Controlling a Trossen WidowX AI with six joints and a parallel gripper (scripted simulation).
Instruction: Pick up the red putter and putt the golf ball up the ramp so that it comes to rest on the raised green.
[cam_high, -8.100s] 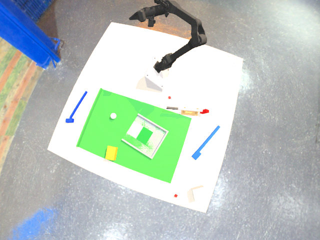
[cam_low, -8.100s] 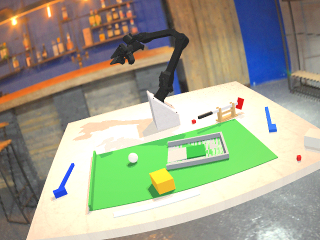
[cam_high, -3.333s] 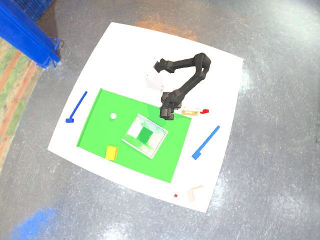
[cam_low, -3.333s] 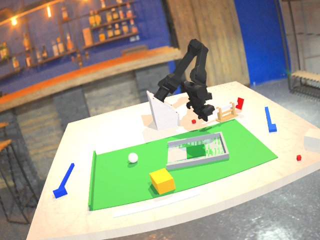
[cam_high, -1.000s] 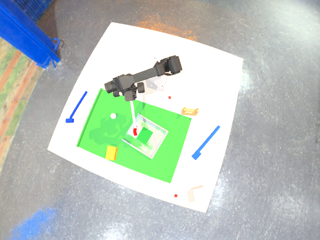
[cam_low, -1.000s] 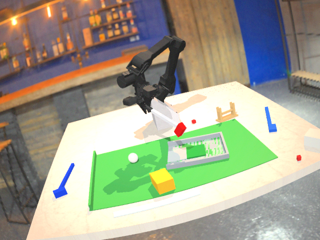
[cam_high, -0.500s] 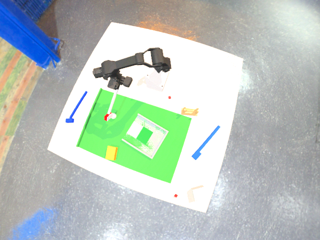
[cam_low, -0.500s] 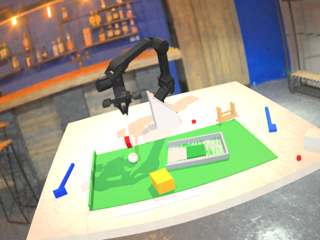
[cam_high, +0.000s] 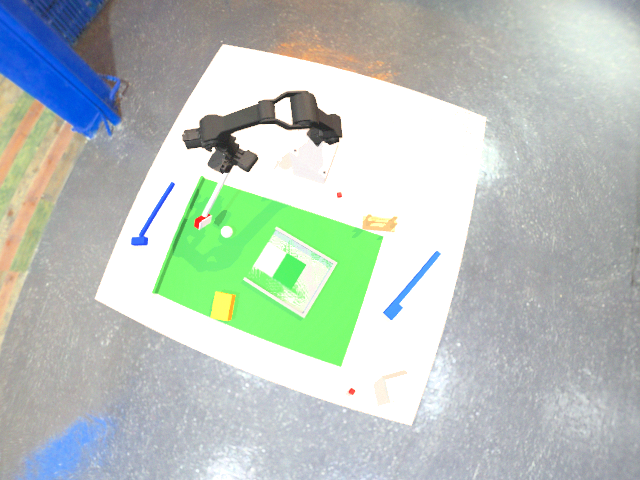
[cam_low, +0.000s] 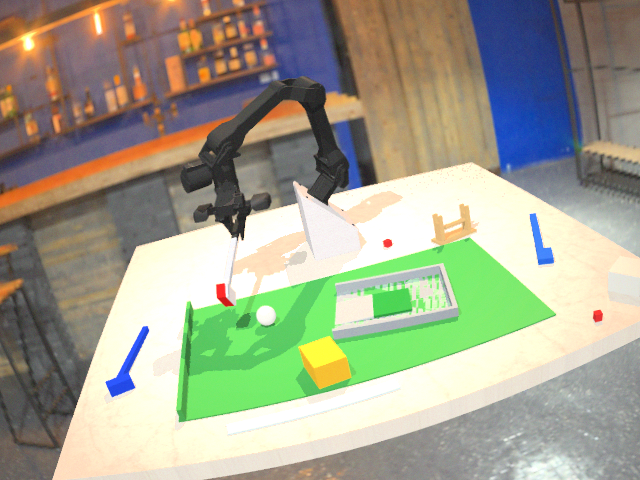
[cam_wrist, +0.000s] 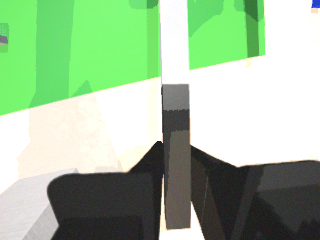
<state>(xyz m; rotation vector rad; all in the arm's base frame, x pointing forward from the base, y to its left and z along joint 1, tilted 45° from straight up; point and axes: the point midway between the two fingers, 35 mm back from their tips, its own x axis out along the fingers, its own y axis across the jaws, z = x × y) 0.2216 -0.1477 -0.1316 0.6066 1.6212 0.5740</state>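
My gripper (cam_high: 227, 169) (cam_low: 238, 235) is shut on the dark grip of the red putter, whose white shaft (cam_high: 215, 194) (cam_low: 230, 266) (cam_wrist: 174, 40) slants down to its red head (cam_high: 202, 222) (cam_low: 224, 294). The head hangs above the mat near its end wall, beside the ball and on the wall's side of it, not touching it. The head is out of the wrist view. The white golf ball (cam_high: 226, 231) (cam_low: 266, 315) rests on the green mat (cam_high: 310, 341) (cam_low: 506, 294). The grey-walled ramp frame (cam_high: 273, 295) (cam_low: 392, 323) holds the raised green (cam_high: 288, 271) (cam_low: 391, 302).
A yellow block (cam_high: 222, 305) (cam_low: 325, 361) stands on the mat's front part. Blue putters lie left (cam_high: 156, 210) (cam_low: 134, 356) and right (cam_high: 416, 281) (cam_low: 537, 235) of the mat. A wooden rack (cam_high: 379, 223) (cam_low: 453, 225) and small red cube (cam_high: 339, 194) (cam_low: 387, 243) stand behind it.
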